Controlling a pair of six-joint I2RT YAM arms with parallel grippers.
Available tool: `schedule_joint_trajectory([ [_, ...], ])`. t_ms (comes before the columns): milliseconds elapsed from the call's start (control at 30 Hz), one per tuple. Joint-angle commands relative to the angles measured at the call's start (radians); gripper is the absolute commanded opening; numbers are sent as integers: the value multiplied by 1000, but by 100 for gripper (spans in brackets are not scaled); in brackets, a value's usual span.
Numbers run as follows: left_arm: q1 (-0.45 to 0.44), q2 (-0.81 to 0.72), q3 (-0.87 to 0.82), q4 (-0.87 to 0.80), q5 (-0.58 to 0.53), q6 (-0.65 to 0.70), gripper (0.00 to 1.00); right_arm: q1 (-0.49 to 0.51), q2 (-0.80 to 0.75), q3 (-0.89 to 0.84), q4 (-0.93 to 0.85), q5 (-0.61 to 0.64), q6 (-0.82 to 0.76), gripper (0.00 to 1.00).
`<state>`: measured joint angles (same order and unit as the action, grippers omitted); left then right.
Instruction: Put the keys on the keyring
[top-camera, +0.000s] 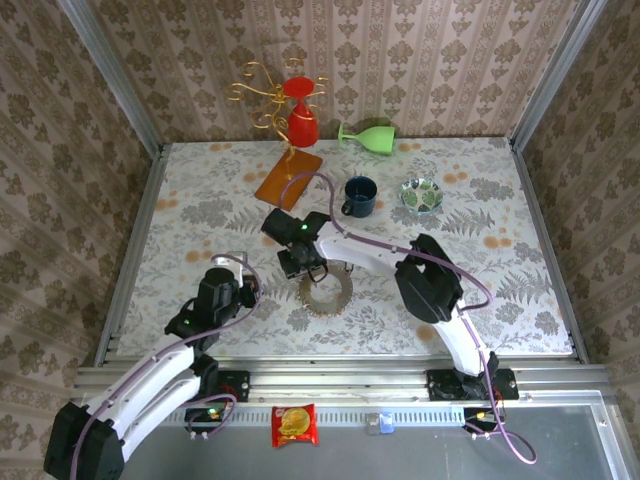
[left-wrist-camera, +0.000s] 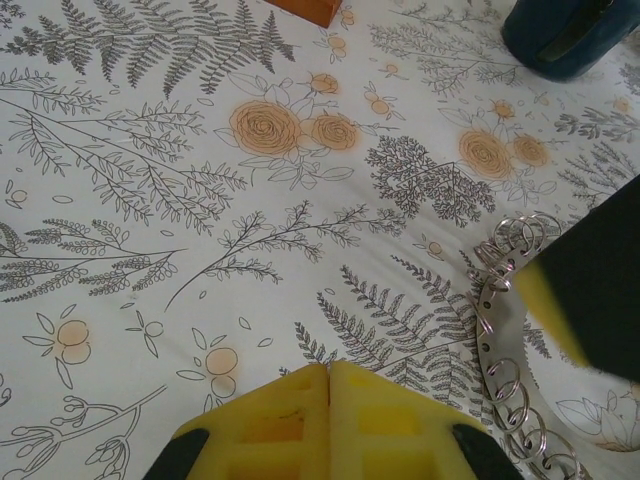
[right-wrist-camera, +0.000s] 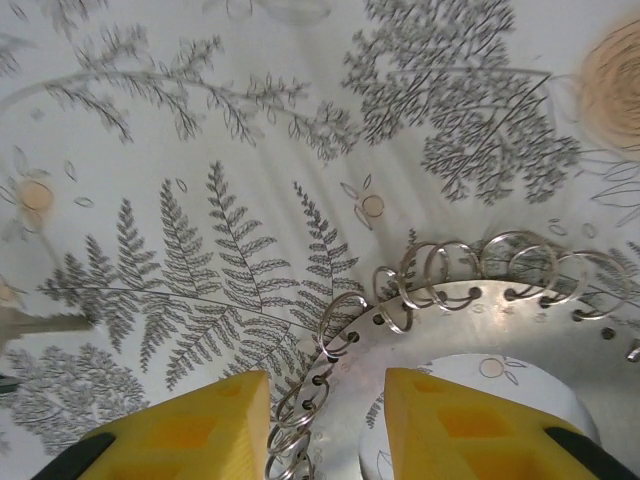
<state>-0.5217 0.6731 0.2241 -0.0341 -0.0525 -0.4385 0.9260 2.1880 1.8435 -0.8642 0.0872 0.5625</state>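
A fern-and-flower cloth covers the bench (top-camera: 520, 230), which is walled in by patterned paper on three sides. At the left, the left gripper (top-camera: 245, 287) hangs low over bare cloth; its wrist view shows the gripper (left-wrist-camera: 328, 400) with the yellow pads pressed together and nothing between them. At the back stands a gold wire stand (top-camera: 262, 95), with a red goblet (top-camera: 302, 115) hanging mouth down on it and an orange board (top-camera: 288, 177) lying in front of both. The keyring (top-camera: 325, 290) lies flat near the middle of the bench, on the near side of the board and well apart from it. It is a pale metal disc with a wide hole and small wire loops (right-wrist-camera: 440, 270) threaded along its rim. From the left wrist, the keyring (left-wrist-camera: 497, 345) sits at the right, with one of the right gripper's fingers (left-wrist-camera: 590, 280) over it. The right gripper (top-camera: 310, 272) is above the keyring's far-left edge. In its own view the gripper (right-wrist-camera: 325, 420) is partly spread, one pad outside the rim and one over the keyring (right-wrist-camera: 480, 320), with loops in the gap. A dark blue mug (top-camera: 359, 196) stands behind the keyring, a green goblet (top-camera: 368, 137) lies on its side at the back wall, and a small patterned bowl (top-camera: 421, 193) sits right of the mug. A red packet (top-camera: 295, 424) rests on the rail between the arm bases.
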Motion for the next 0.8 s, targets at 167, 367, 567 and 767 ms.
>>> schedule_joint_trajectory([
  [167,9,-29,-14,-29,-37,-59,0,10,97,93,-116,34,-34,37],
  [367,9,-30,-22,-31,-40,-81,0,10,150,140,-123,39,-38,36],
  [567,9,-30,-22,-38,-43,-87,0,10,191,179,-149,66,-35,33],
  [767,9,-30,-22,-41,-44,-88,0,13,209,209,-195,127,-41,30],
])
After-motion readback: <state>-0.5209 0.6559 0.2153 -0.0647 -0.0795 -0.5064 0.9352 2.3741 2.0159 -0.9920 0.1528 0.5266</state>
